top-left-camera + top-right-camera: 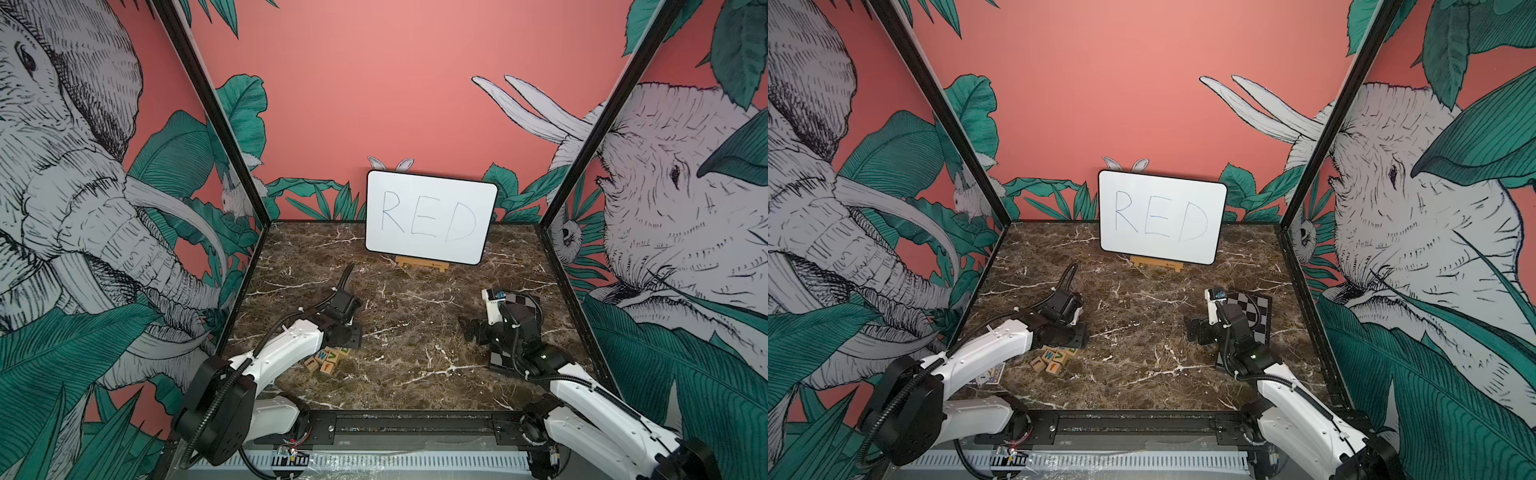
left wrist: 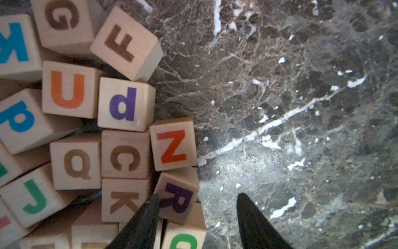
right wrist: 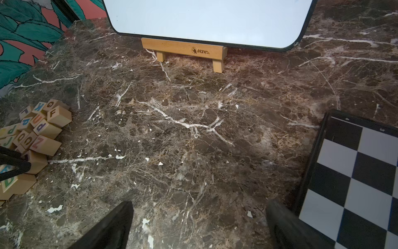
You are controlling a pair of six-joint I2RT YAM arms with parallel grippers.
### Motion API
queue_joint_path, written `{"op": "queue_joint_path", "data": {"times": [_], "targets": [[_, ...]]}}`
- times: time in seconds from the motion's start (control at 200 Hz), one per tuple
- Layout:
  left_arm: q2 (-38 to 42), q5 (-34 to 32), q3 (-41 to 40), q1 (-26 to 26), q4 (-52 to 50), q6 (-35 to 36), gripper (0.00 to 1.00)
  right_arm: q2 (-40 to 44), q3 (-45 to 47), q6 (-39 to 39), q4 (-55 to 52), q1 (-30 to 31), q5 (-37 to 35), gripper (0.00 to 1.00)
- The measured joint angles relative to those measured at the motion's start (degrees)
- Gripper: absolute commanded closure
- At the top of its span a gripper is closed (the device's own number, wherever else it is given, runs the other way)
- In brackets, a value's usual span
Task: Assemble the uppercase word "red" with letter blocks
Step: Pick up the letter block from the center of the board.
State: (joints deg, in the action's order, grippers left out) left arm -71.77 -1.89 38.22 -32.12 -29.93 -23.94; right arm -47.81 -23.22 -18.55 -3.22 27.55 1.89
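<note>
The letter blocks [image 1: 326, 359] lie in a loose heap at the near left of the marble table, also seen in a top view as a heap [image 1: 1054, 359] and in the right wrist view [image 3: 32, 133]. My left gripper [image 2: 198, 195] is down at the heap's edge, open, straddling a tilted block with a purple R [image 2: 177, 197]. One finger [image 2: 150, 207] is above that block's side; the other finger [image 2: 247, 207] stands apart over bare marble. Beside it lies a block with a green D [image 3: 8, 182]. My right gripper [image 3: 200, 203] hangs open and empty over the table. The uppercase word "red" is in view on the whiteboard.
A whiteboard [image 1: 430, 216] with handwritten RED leans on a wooden stand [image 1: 422, 264] at the back. A black-and-white chequered board [image 1: 525, 301] lies under the right arm. Patterned walls close in both sides. A small card [image 1: 992, 374] lies left of the heap.
</note>
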Motion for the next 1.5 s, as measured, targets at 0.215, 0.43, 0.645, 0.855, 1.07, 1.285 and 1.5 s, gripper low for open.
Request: {"op": "queue_joint_path", "data": {"times": [0.215,0.43,0.645,0.855,1.07,1.285,1.5], "targets": [[1.6,3.8,-1.7,0.0,2.8,-0.6,0.37,-1.1,0.0,0.2,0.0,0.3,-0.1,0.05],[4.2,9.3,-3.2,0.0,5.0,-1.1,0.36,-1.2,0.0,0.2,0.0,0.4,-0.7,0.05],[11.7,4.2,-2.8,0.0,2.5,-0.3,0.39,-1.2,0.0,0.2,0.1,0.5,-1.1,0.04],[7.6,-1.4,-0.9,0.0,-1.9,0.8,0.46,-1.3,0.0,0.2,0.3,0.5,-1.1,0.04],[1.1,-2.0,0.0,0.0,-3.1,1.5,0.46,-1.5,0.0,0.2,0.8,0.6,-1.1,0.04],[0.1,-1.8,0.3,-0.3,-3.1,2.2,0.45,-1.9,0.0,0.2,0.9,0.7,-1.1,0.04],[-1.0,-1.8,0.6,-0.7,-3.1,2.6,0.45,-2.1,0.0,0.2,0.9,0.9,-1.1,0.04]]}}
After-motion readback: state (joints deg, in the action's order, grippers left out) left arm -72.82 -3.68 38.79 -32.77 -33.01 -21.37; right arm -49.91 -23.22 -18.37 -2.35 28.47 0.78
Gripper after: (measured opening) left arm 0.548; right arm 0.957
